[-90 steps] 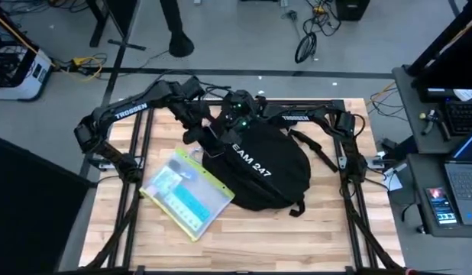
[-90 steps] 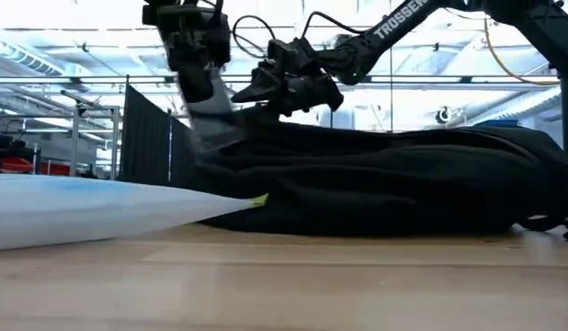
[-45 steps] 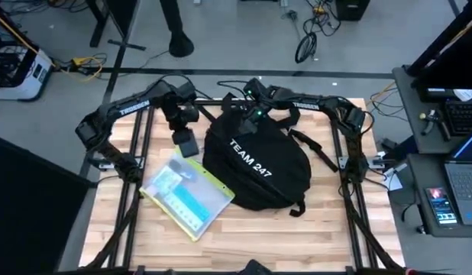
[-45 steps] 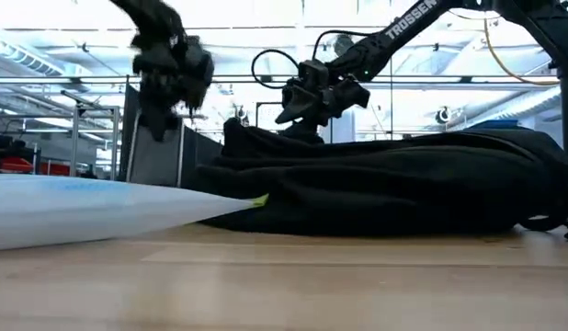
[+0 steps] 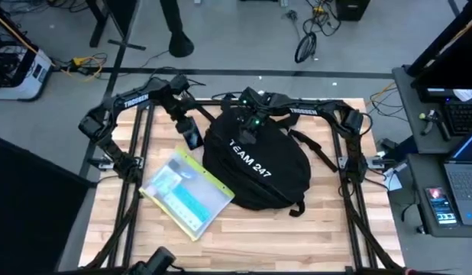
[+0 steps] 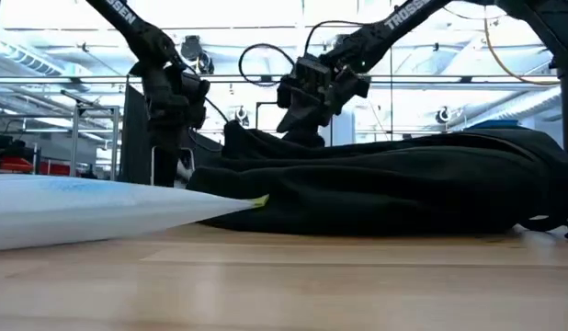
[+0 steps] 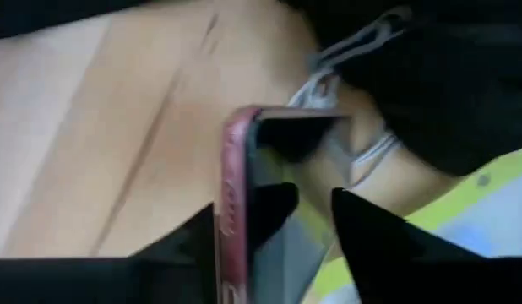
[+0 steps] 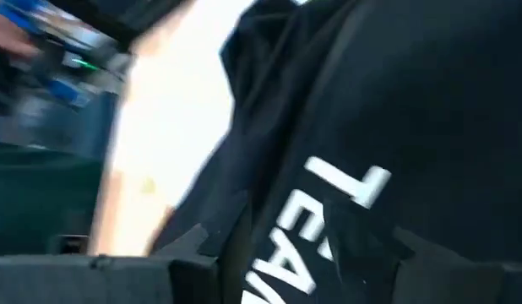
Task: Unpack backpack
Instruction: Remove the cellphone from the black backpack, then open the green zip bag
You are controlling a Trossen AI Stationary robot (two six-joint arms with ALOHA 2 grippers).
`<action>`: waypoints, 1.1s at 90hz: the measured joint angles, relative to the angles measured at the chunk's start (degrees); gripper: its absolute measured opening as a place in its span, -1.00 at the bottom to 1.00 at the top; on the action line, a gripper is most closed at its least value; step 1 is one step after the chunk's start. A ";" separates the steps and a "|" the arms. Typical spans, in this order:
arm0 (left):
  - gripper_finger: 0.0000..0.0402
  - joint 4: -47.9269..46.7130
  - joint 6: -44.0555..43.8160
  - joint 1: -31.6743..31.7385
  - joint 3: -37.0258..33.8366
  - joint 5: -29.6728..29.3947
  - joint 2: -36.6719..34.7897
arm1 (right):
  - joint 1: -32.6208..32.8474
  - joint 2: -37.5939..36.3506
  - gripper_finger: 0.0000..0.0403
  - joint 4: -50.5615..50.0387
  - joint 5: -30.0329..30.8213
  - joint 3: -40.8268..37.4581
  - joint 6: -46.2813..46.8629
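Note:
The black backpack (image 5: 259, 164) with white "TEAM 247" lettering lies flat on the wooden table, its top end toward the far edge. Just left of that top end, my left gripper (image 5: 190, 131) is open around a flat dark device with a red edge (image 7: 231, 203). My right gripper (image 5: 248, 124) hangs over the backpack's top end, tipped down, with its fingers apart and black fabric (image 8: 269, 211) showing between them. I cannot tell whether it touches the fabric. A clear pouch with a yellow-green border (image 5: 189, 195) lies at the backpack's left side. My left gripper has the flat device between its two open fingers (image 7: 371, 241), with a gap between the screen and the right-hand finger. It comes from above, slanting down. The device is below the fingers, outside the backpack; whether its lower end (image 7: 286, 114) reaches the table I cannot tell.
White cords (image 7: 354, 51) lie on the table between the backpack and the pouch. Bare wood lies along the near edge (image 5: 244, 244). Black straps (image 5: 316, 153) trail from the backpack's right side. A black object stands beyond the far edge.
My left gripper has drawn the flat device out of the backpack's top end, carried it toward the table's left edge, and lowered it beside the backpack. My right gripper rose off the backpack's opening and tipped downward over it again.

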 joint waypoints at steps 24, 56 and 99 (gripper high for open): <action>0.30 -1.47 -0.64 -0.66 7.19 -3.35 -0.50 | 7.92 -5.64 -0.34 -6.11 18.55 0.02 -3.66; 0.32 -0.29 -0.46 -2.30 8.34 -4.10 -0.48 | 16.32 -4.18 -0.34 -1.23 28.98 0.04 7.60; 0.32 -0.37 -3.28 -6.03 8.36 -4.10 -0.45 | 18.81 2.90 -0.42 -1.92 47.69 0.00 9.05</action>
